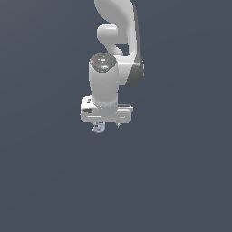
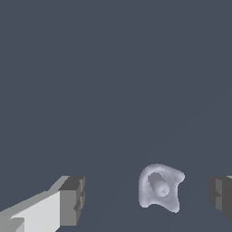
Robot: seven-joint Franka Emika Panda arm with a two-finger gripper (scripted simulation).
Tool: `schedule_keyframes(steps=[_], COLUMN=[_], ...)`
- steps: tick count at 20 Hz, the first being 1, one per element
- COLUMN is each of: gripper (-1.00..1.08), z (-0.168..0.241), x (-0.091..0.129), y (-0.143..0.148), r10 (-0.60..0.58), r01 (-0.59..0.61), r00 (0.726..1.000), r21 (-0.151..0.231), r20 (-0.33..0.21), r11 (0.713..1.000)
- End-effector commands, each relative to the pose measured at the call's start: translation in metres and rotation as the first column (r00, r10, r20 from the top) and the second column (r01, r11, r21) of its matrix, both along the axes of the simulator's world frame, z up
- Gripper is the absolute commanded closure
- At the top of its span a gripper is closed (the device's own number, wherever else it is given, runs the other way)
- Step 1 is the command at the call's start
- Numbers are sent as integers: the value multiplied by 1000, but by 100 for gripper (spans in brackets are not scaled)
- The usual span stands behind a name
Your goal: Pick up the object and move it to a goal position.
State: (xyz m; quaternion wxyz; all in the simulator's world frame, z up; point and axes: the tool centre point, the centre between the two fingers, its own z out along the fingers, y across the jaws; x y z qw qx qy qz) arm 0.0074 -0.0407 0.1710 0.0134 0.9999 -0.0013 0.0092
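Note:
The object (image 2: 159,187) is a small pale lilac-grey lumpy piece. In the wrist view it lies between my two fingers, nearer one than the other, touching neither. My gripper (image 2: 147,195) is open, its dark pads (image 2: 72,199) wide apart on either side of the object. In the exterior view the white gripper (image 1: 108,123) hangs straight down over the grey floor, and the object (image 1: 99,128) peeks out just under its lower edge, towards the exterior view's left. The fingers are mostly hidden behind the hand there.
The plain dark grey floor (image 1: 181,181) fills both views. The white arm (image 1: 115,45) rises above the gripper to the top of the exterior view. No other objects or goal marker show.

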Motion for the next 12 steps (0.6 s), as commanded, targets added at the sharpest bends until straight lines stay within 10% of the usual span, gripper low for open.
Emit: schedule_keyframes(steps=[1,12], gripper=[-92,-92], z=[4,-23], x=[1,-16], y=[0,-16], r10=[6,-47], r01=[-6,47], r00=[1000,999], r21=[0,11], r20=[6,-2], r11=[1000,999])
